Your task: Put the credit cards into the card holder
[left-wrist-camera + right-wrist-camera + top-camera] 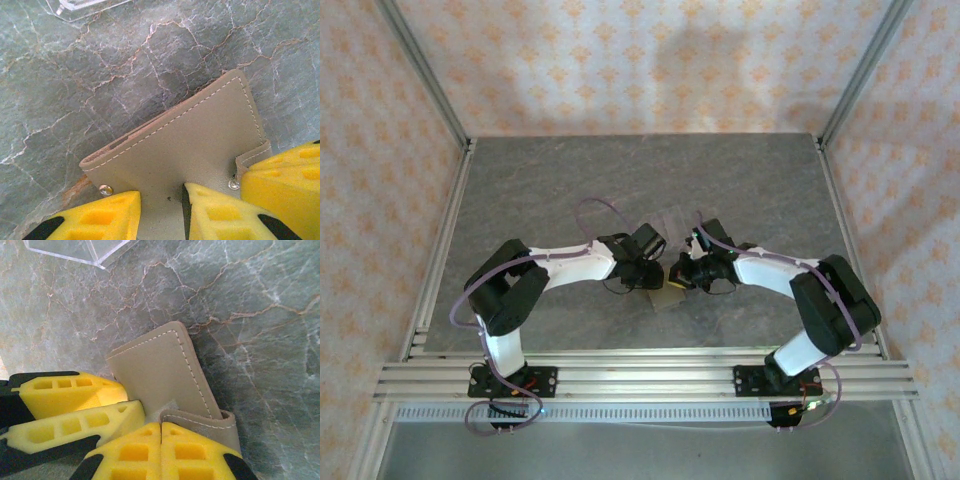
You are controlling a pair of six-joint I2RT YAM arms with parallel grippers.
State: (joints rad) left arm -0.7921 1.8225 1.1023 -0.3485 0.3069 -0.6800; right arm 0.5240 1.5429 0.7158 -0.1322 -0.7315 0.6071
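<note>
From the 7 o'clock base, left arm elbowed outward, forearm reaching toward 3 o'clock. Left end effector released, yellow fingers spread, tips down over the left side of the card holder. From the 5 o'clock base, right arm mirrored, reaching toward 9 o'clock. Right end effector clenched, pads flush, right at the holder's strap; unclear whether pinching it.

Underneath, grey-green marbled tabletop, aluminium rail along 6 o'clock, orange-patterned walls around. Clear acrylic stand just at 12 o'clock of the holder.

Holder near mid-tabletop, between both wrists: flat, tan, leather-like, pale stitching along the edges, metal snap studs, slot mouth toward 11 o'clock in the left wrist view.
</note>
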